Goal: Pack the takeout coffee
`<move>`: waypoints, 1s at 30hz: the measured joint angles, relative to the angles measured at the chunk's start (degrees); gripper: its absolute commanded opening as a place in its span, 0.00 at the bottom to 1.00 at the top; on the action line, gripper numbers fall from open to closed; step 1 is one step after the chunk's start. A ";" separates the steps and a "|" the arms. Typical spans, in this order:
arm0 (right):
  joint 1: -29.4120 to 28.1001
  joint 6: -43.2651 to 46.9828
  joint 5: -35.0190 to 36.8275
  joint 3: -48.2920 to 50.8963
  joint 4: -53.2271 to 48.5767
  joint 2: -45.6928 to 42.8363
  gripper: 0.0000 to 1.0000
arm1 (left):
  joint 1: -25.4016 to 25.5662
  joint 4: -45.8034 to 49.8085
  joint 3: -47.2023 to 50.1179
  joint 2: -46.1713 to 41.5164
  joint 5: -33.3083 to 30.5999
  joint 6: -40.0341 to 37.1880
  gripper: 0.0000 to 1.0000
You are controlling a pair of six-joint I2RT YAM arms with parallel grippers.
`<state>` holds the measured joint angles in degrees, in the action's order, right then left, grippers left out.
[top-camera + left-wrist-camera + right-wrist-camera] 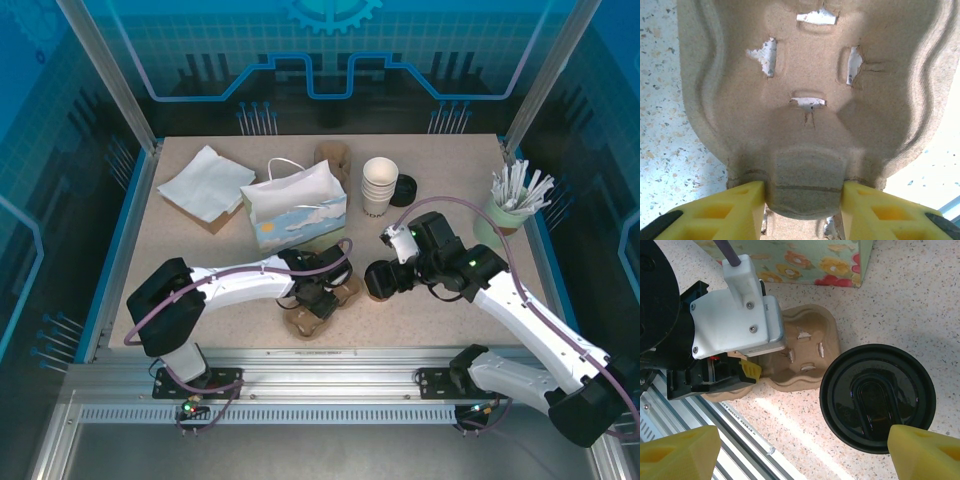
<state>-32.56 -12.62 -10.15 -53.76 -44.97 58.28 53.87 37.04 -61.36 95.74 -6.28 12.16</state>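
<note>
Takeout coffee (875, 397) – probably light, crushable wall, slick lid (grasp mid-wall) – right tool (802, 450) apart near it; left tool (804, 192) astride pulp carrier (810, 75), clamping unclear.

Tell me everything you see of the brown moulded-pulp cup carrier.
The brown moulded-pulp cup carrier lies flat on the speckled table, near the floral gift bag. Wavy-edged fibre; its visible well, empty, has four slit tabs. The left gripper pinches its centre rib; the black-lidded coffee cup stands close beside it.
</note>
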 measured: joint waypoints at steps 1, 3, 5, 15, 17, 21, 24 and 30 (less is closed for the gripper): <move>0.00 0.00 0.00 0.11 0.00 -0.02 0.88 | 0.04 0.00 0.00 0.00 0.00 0.00 0.45; 0.00 -0.02 0.00 0.22 -0.02 -0.04 0.88 | 0.09 0.00 0.00 0.00 -0.11 0.00 0.46; 0.00 -0.02 0.00 0.22 0.00 -0.11 0.88 | 0.15 0.02 0.00 0.00 -0.20 0.00 0.47; 0.00 -0.02 0.00 0.22 0.00 -0.20 0.88 | 0.85 0.00 0.00 0.00 -1.05 0.00 0.50; 0.00 -0.02 0.00 0.22 0.00 -0.20 0.88 | 0.85 0.00 0.00 0.00 -1.25 0.00 0.50; 0.00 -0.02 0.00 0.22 0.00 -0.20 0.88 | 0.96 0.02 -0.24 0.07 -1.66 0.00 0.49; 0.00 -0.02 0.00 0.24 0.00 -0.20 0.88 | 1.07 -0.04 -0.83 0.46 -1.70 0.00 0.48; 0.00 -0.02 0.02 0.48 -0.02 -0.20 0.88 | 1.16 -0.20 -1.20 1.18 -1.75 0.00 0.49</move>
<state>-32.56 -12.64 -10.13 -53.28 -44.99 58.08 55.02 36.84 -62.57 96.92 -8.03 12.16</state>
